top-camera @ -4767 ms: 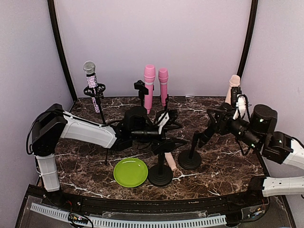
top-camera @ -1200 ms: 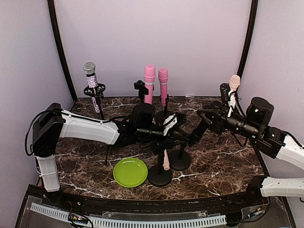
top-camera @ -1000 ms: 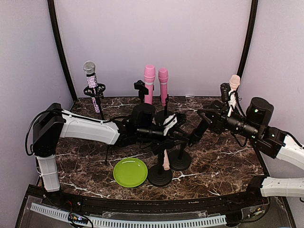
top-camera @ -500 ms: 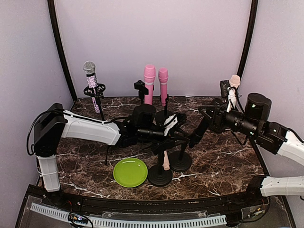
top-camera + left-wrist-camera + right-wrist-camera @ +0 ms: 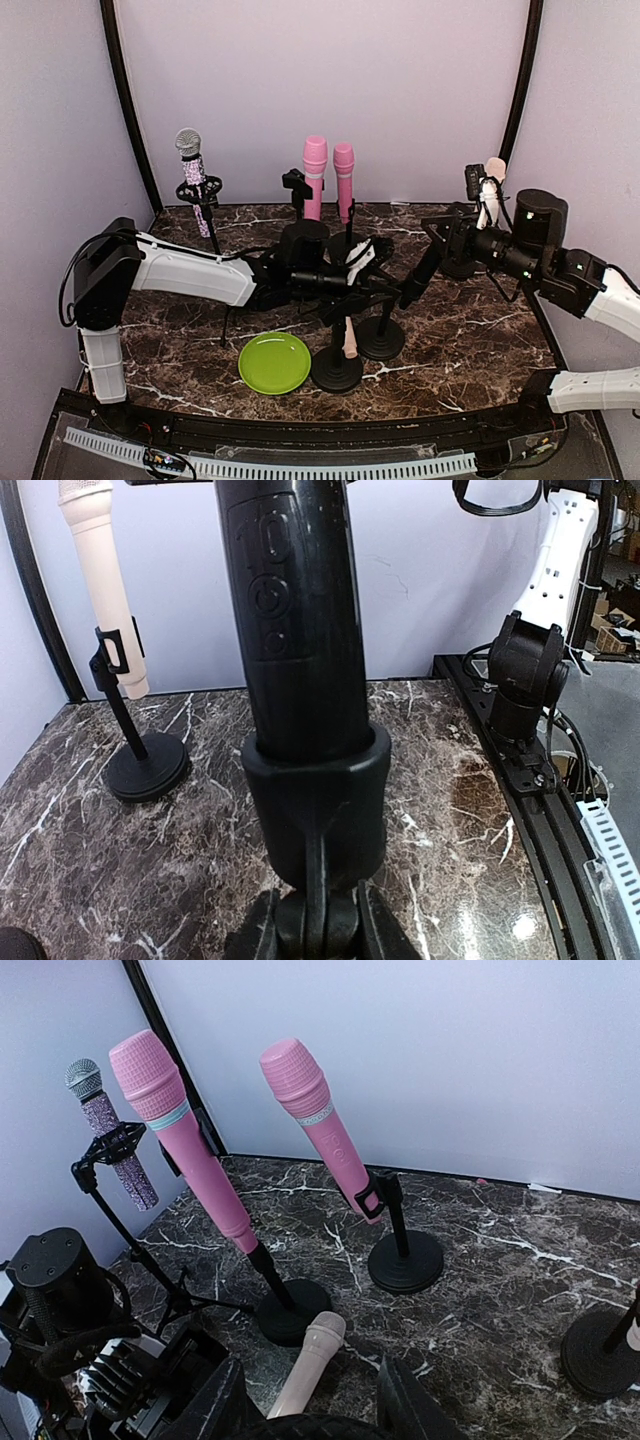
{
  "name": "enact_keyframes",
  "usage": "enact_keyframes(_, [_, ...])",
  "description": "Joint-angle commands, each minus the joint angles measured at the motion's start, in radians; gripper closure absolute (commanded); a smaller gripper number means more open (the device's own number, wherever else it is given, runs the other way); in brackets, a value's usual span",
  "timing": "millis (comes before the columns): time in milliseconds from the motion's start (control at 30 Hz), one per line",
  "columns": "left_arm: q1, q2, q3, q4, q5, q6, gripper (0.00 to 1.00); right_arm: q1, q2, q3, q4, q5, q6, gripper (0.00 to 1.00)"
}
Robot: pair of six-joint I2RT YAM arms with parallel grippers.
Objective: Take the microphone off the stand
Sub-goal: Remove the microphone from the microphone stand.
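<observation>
The black microphone (image 5: 420,268) leans between the two arms, and its body (image 5: 290,610) sits in the stand's black cup holder (image 5: 315,800). The stand's round base (image 5: 381,338) rests on the marble table. My left gripper (image 5: 372,287) is shut on the stand's clip joint just under the cup (image 5: 315,930). My right gripper (image 5: 432,255) is shut on the microphone's upper end. In the right wrist view only the microphone's rounded black top (image 5: 310,1428) shows, between the two fingers at the bottom edge.
A green plate (image 5: 275,362) lies near the front, beside another stand base (image 5: 337,370) and a beige microphone (image 5: 310,1360) lying flat. Two pink microphones (image 5: 315,180), (image 5: 344,175) and a glittery one (image 5: 192,165) stand at the back. A pale one (image 5: 492,175) stands at the right.
My right wrist has shifted slightly up and back, with the black microphone still in its grip. The left arm and the stand base have stayed put.
</observation>
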Motion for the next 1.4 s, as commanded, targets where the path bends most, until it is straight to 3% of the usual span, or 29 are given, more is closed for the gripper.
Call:
enact_keyframes(0, [0.003,0.008,-0.014,-0.08,0.021,0.046,1.0,-0.028,-0.049,0.079,0.115,0.133,-0.067,0.85])
enact_keyframes(367, [0.003,0.017,-0.008,-0.074,0.027,0.04,1.0,-0.028,-0.122,0.007,0.253,-0.293,-0.166,0.84])
enact_keyframes(533, [0.003,0.024,-0.006,-0.074,0.03,0.034,1.0,-0.028,-0.127,-0.01,0.286,-0.383,-0.171,0.85])
enact_keyframes(900, [0.003,0.025,-0.01,-0.075,0.027,0.033,1.0,-0.028,-0.132,0.008,0.258,-0.269,-0.146,0.86])
enact_keyframes(1367, [0.002,0.03,-0.01,-0.076,0.032,0.031,1.0,-0.028,-0.101,0.092,0.121,0.058,-0.05,0.86])
